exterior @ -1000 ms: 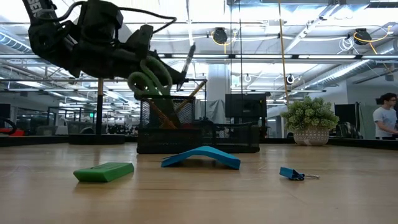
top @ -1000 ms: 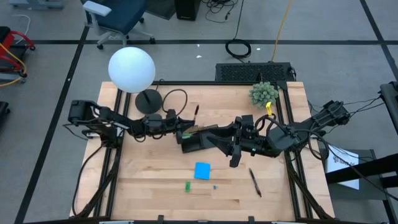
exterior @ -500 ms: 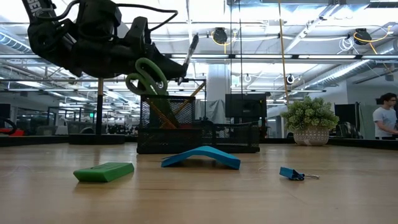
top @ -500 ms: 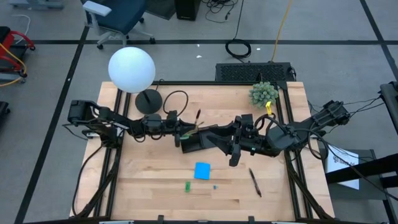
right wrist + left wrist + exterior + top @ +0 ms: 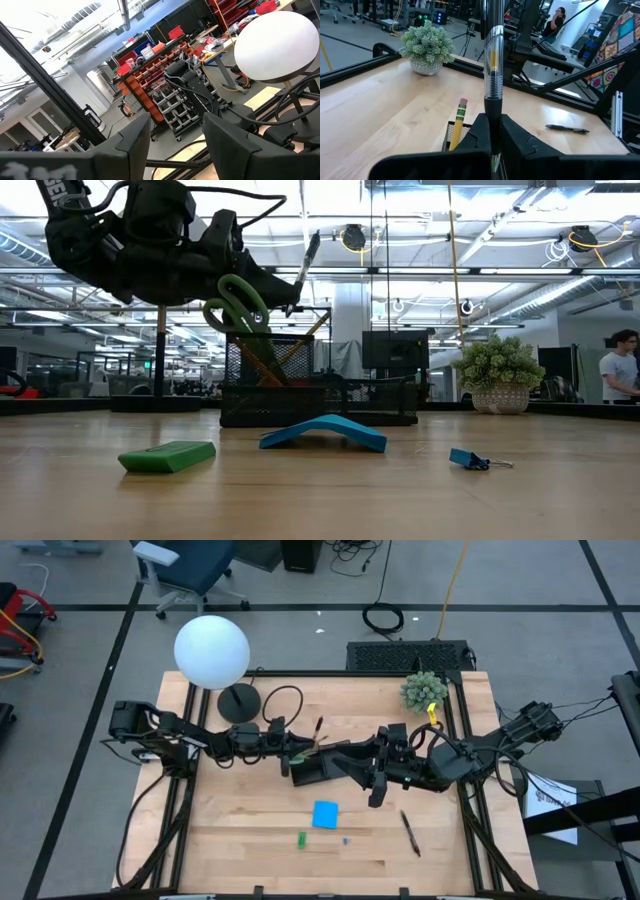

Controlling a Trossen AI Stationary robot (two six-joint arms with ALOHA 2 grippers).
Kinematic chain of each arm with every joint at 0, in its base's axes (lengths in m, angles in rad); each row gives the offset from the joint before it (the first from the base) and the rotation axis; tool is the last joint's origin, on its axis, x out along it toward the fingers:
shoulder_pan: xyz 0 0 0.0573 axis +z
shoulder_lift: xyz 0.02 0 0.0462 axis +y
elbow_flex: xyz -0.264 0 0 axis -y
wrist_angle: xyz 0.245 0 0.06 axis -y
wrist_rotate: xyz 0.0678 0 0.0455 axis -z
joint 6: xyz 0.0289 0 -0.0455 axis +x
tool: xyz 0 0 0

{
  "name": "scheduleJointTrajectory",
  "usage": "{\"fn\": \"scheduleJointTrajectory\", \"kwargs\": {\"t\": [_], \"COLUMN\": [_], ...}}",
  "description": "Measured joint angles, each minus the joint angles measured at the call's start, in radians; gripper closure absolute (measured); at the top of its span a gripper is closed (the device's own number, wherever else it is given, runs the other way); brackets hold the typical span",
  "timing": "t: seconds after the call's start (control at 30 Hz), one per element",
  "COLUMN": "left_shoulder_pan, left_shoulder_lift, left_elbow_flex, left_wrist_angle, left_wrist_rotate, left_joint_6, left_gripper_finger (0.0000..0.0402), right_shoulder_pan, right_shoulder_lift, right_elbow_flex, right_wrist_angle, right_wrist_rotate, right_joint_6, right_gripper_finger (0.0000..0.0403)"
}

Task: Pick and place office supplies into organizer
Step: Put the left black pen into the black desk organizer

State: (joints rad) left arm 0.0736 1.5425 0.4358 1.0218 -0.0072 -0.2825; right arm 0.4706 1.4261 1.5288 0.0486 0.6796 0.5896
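A light wooden table top is set on a grey floor crossed by dark lines, a blue office chair is seen beyond it, and red parts shelving and a bright ceiling of pipes and strip lights are recorded.

A white globe lamp (black base) stands far from a potted plant.
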Motion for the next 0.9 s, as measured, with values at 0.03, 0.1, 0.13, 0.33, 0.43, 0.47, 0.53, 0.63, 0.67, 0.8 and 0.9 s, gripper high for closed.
{"fn": "scheduleJointTrajectory", "kwargs": {"t": [0.03, 0.1, 0.13, 0.33, 0.43, 0.47, 0.53, 0.63, 0.67, 0.8, 0.9], "left_shoulder_pan": [0.0, 0.0, 0.0, 0.0, 0.0, 0.0, 0.0, 0.0, 0.0, 0.0, 0.0], "left_shoulder_lift": [0.0, 0.0, 0.0, 0.0, 0.0, 0.0, -0.001, -0.001, -0.001, -0.001, -0.001], "left_elbow_flex": [0.0, 0.0, 0.0, 0.0, 0.0, 0.001, 0.001, 0.001, 0.001, 0.001, 0.001], "left_wrist_angle": [0.0, 0.0, 0.0, 0.0, 0.0, 0.0, 0.0, 0.0, 0.001, 0.0, 0.0], "left_wrist_rotate": [-0.001, -0.001, -0.001, -0.002, -0.003, -0.003, -0.007, -0.02, -0.02, -0.021, -0.021], "left_joint_6": [0.0, 0.0, 0.0, -0.009, -0.017, -0.019, -0.033, -0.041, -0.041, -0.043, -0.052], "left_gripper_finger": [0.0394, 0.0396, 0.0398, 0.0378, 0.0353, 0.0345, 0.0328, 0.0304, 0.0296, 0.0269, 0.0255], "right_shoulder_pan": [0.0, 0.0, 0.0, 0.0, 0.0, 0.0, 0.0, 0.0, 0.0, 0.0, 0.0], "right_shoulder_lift": [0.0, 0.0, 0.0, 0.0, 0.0, 0.0, 0.0, 0.0, 0.0, 0.0, 0.0], "right_elbow_flex": [0.0, 0.0, 0.0, 0.0, 0.0, 0.0, 0.0, 0.0, 0.0, 0.0, 0.0], "right_wrist_angle": [0.0, 0.0, 0.0, -0.01, -0.017, -0.017, -0.016, -0.016, -0.016, -0.016, -0.016], "right_wrist_rotate": [0.0, 0.0, 0.0, 0.0, 0.0, 0.0, 0.0, 0.0, 0.0, 0.0, 0.0], "right_joint_6": [0.0, -0.001, -0.002, -0.003, 0.0, 0.0, 0.0, 0.0, 0.0, 0.0, -0.001], "right_gripper_finger": [0.0232, 0.0232, 0.0232, 0.0232, 0.0232, 0.0232, 0.0232, 0.0232, 0.0232, 0.0232, 0.0232]}}
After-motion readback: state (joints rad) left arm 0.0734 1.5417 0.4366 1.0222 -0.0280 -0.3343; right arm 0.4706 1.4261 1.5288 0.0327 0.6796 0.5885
